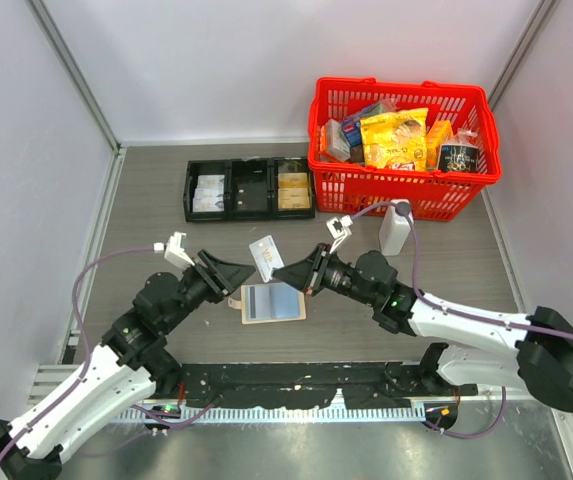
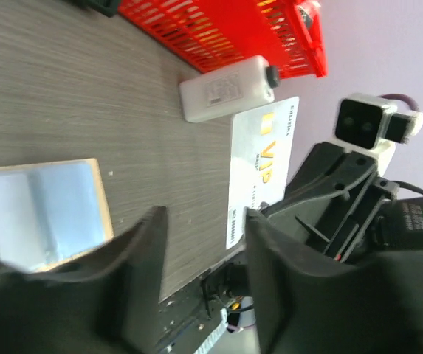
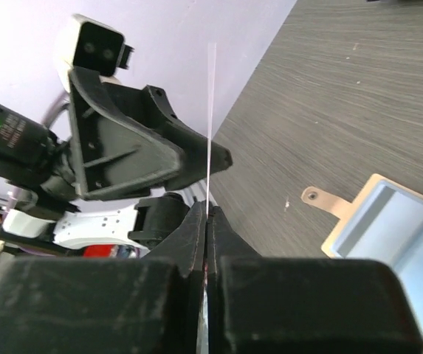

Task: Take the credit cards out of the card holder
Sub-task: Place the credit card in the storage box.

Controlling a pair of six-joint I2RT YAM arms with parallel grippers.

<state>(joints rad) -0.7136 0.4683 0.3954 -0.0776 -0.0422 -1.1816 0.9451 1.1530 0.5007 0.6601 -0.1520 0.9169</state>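
A pale credit card point(image 1: 266, 257) with gold VIP lettering point(image 2: 263, 169) hangs in the air between the two grippers. My right gripper point(image 1: 286, 272) is shut on its lower edge, and the card shows edge-on point(image 3: 210, 110) above the closed jaws of that gripper point(image 3: 207, 210). My left gripper point(image 1: 240, 272) stands open just left of the card, its jaws point(image 2: 204, 221) apart with nothing between them. The tan card holder point(image 1: 273, 302) lies open on the table below, pale blue inside point(image 2: 38, 203), with its snap tab point(image 3: 314, 197) flat.
A black three-compartment tray point(image 1: 249, 189) sits at the back. A red basket point(image 1: 401, 178) full of groceries stands at the back right, with a white bottle point(image 1: 395, 228) in front of it. Grey walls close in both sides.
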